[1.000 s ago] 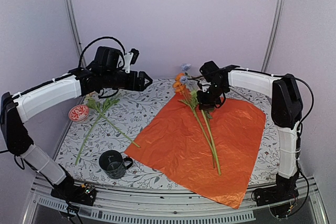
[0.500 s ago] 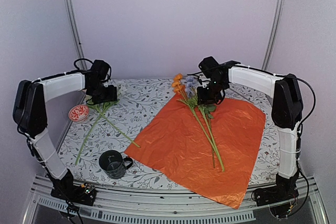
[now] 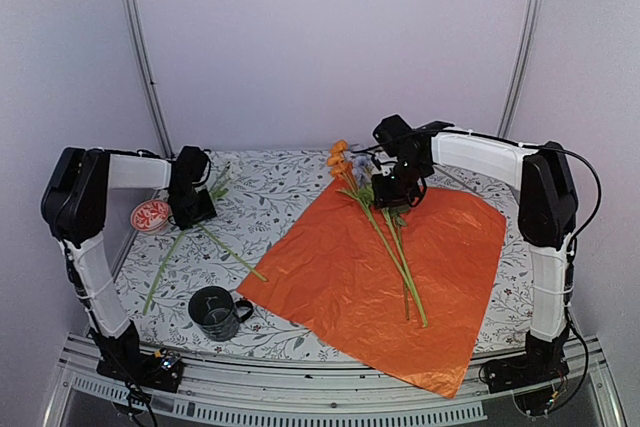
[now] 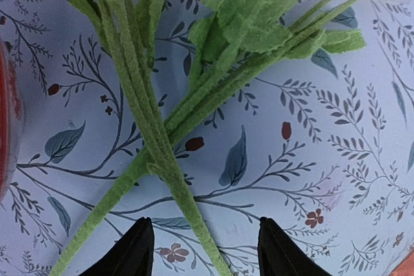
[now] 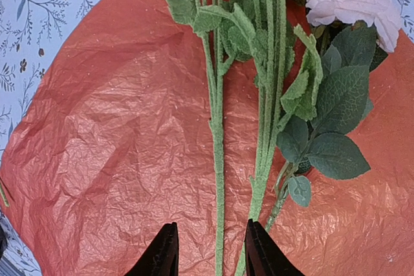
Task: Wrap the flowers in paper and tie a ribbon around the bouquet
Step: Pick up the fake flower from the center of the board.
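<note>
The paper [image 3: 400, 277] lies flat, orange-red side up, on the right half of the table. Several flowers [image 3: 385, 232] lie on it, heads toward the back. My right gripper [image 3: 392, 197] hovers just above their upper stems. In the right wrist view it [image 5: 210, 254] is open, with one green stem [image 5: 217, 159] running between its fingers and pink heads [image 5: 352, 1] beyond. Two more flower stems [image 3: 185, 232] lie crossed on the cloth at the left. My left gripper [image 4: 207, 256] is open low over them, a stem [image 4: 191, 224] between its fingers [image 4: 132, 253]. The ribbon and a wrapped bouquet are out of view.
A black mug [image 3: 218, 312] stands near the front left, beside the paper's corner. A red-and-white dish [image 3: 150, 215] sits at the left edge, close to my left gripper [image 3: 190, 212]. The leafy printed tablecloth [image 3: 270, 197] covers the table.
My left arm swung down from mid-air to the crossed stems at the left, its jaws narrowing. My right gripper opened off the flowers, which settled onto the paper.
</note>
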Controlling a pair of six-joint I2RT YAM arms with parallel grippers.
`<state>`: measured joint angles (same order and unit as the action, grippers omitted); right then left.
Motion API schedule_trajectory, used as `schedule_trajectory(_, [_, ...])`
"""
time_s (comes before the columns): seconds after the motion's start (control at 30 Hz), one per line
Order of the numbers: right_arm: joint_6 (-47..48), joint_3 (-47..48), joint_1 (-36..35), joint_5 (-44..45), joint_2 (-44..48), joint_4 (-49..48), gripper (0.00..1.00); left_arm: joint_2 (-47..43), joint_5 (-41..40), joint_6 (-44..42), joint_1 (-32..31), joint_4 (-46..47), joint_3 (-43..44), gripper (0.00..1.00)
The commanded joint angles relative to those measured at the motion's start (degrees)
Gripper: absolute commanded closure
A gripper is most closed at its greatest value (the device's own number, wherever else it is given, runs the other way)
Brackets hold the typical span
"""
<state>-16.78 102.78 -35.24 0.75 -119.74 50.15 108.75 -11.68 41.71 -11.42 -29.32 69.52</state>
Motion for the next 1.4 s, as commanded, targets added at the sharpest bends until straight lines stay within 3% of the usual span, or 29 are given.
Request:
schedule_trajectory(0.0, [0.79, -0.63, -0.09, 1.40, 2.71, 0.48, 0.63, 3.24, 1.35, 1.46, 1.77, 1.74, 1.41, 0.45])
schedule_trajectory(0.23, [1.39, -1.83, -0.18, 2.73, 3.11, 0.98, 0.63, 9.75, 3.89, 0.20, 2.09, 2.34, 3.59, 0.50])
schedule_trajectory(0.3, [1.32, -2.02, -0.18, 2.85, 3.39, 1.04, 0.63, 10.45, 4.17, 0.21, 2.29, 2.29, 3.61, 0.59])
schedule_trajectory(0.43, [1.32, -2.15, -0.26, 3.14, 3.96, 1.06, 0.63, 9.72, 5.69, 0.71, 2.36, 3.14, 2.16, 0.91])
schedule_trajectory(0.53, [1.47, -2.15, -0.26, 3.55, 4.16, 1.09, 0.63, 7.54, 7.56, 1.11, 2.26, 5.31, -0.34, 0.99])
schedule_trajectory(0.8, [1.47, -2.06, -0.31, 3.64, 4.33, 1.27, 0.63, -3.72, 9.50, 2.66, -0.07, 10.88, -3.72, 1.00])
schedule_trajectory(0.93, [1.47, -2.04, -0.27, 3.13, 5.80, 0.69, 0.63, -12.13, 3.74, 1.10, -3.39, 13.01, -2.73, 1.00])
schedule_trajectory(1.07, [1.87, -2.24, -0.29, 0.23, 9.10, -2.08, 0.63, -22.08, -3.72, -6.25, -10.01, 18.76, -1.76, 1.00])
schedule_trajectory(1.2, [5.27, -4.11, -1.19, -9.19, 15.72, -11.00, 0.63, -29.78, -3.36, -16.41, -17.74, 28.67, -2.16, 1.00])
schedule_trajectory(1.37, [7.13, -15.75, -3.34, -34.18, 29.84, -38.74, 0.59, -35.39, 14.62, -26.08, -26.83, 42.70, -4.77, 1.00])
